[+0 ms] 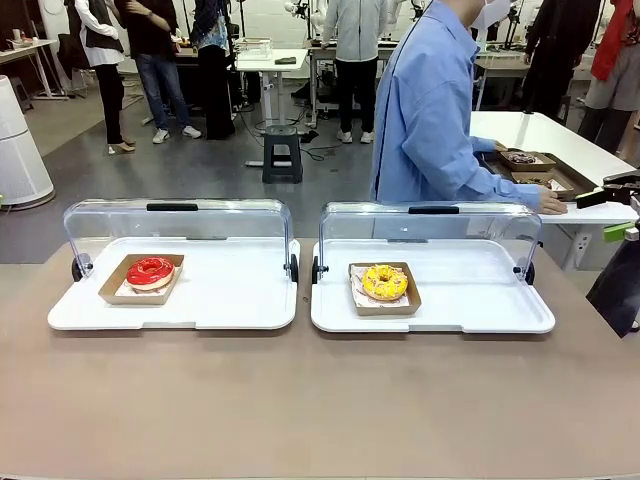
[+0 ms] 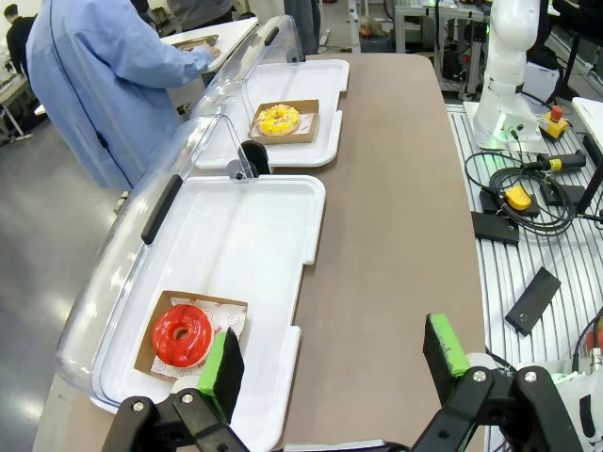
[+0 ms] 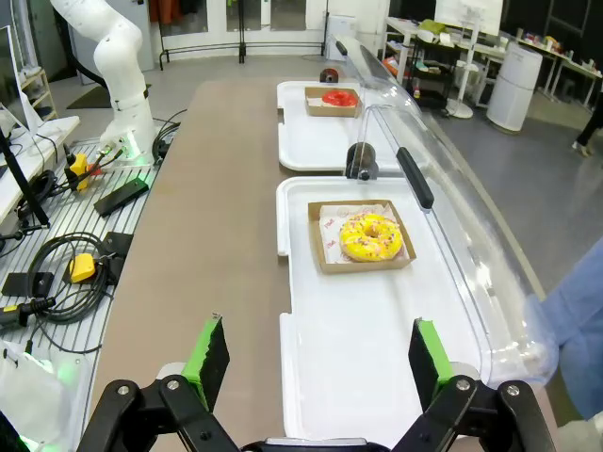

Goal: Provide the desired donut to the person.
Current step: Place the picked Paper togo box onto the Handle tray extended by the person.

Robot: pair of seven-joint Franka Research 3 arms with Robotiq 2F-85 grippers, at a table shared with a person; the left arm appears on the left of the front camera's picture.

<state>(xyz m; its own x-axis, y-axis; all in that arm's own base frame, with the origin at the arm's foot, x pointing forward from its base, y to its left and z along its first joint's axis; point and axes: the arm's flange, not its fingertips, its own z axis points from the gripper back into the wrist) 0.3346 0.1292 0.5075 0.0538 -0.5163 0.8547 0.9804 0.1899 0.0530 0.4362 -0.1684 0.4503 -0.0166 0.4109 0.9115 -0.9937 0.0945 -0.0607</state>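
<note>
Brown table (image 1: 320, 400): two white trays, red donut (image 1: 150, 271) left, yellow donut (image 1: 385, 282) right. Left gripper (image 2: 330, 363), right gripper (image 3: 320, 353) spread, empty. Person (image 1: 430, 110) turned away; risk: wrong donut picked.

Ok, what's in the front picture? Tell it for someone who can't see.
Two white trays with open clear lids sit on a brown table, one holding a red donut, the other a yellow donut. Behind them, a person in a blue shirt faces away.
</note>
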